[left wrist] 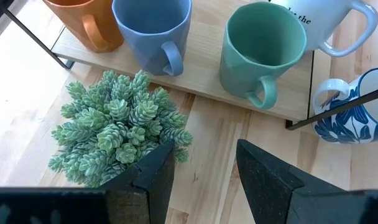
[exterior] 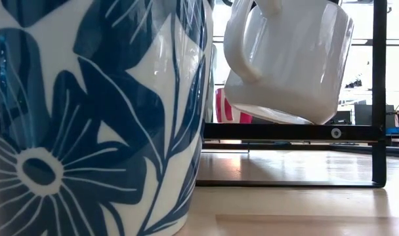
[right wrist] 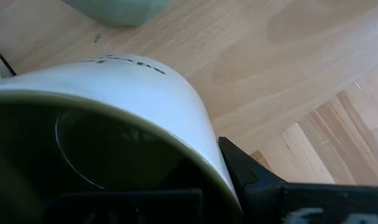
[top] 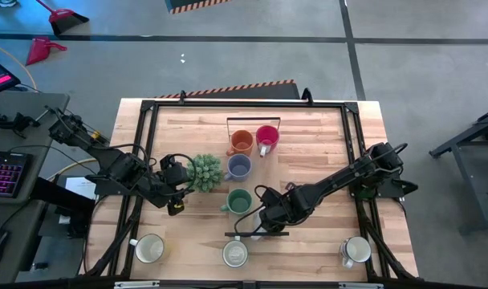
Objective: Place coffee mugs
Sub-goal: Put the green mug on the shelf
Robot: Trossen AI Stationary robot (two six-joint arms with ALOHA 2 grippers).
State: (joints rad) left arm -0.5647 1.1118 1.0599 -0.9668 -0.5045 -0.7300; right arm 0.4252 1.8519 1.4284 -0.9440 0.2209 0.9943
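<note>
white mug (exterior: pixel 288 62) in right gripper (top: pixel 260 227)

The white mug (left wrist: pixel 331 25) has small black words on its side. In the left wrist view only the word "the" can be read. In the right wrist view the same words are too tilted and tiny to read.

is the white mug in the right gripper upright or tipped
Tipped: the white mug hangs off the table, base slanted, handle at the side, in the low view.
</note>
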